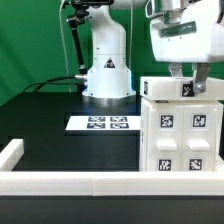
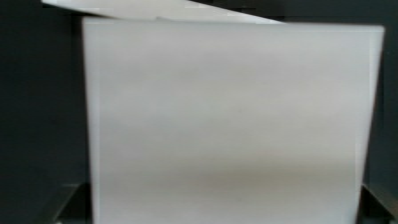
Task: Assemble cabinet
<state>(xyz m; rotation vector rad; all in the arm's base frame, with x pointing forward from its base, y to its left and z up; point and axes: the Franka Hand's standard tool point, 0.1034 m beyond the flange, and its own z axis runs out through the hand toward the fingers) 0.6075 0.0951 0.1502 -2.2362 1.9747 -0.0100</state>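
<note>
Cabinet: the white plastic box-shaped cabinet [image 1: 182, 135] stands on the black worktop [image 1: 50, 125], near its front edge and at the exterior view's right edge.
Long axis: vertical, with the two tagged front panels [image 1: 168, 124] facing the front edge.
Gripper: the white two-finger gripper [image 1: 187, 86] hangs fingers-down at the cabinet's top with its jaws spread wide. The pads press it.
Exterior view only: the flat white marker board [image 1: 108, 123] lies mid-worktop, apart from the cabinet. The white robot base [image 1: 107, 70] is at the back edge.
Wrist view only: a blurred plain white cabinet face [image 2: 222, 120] lies between dark fingers [image 2: 54, 205].
</note>
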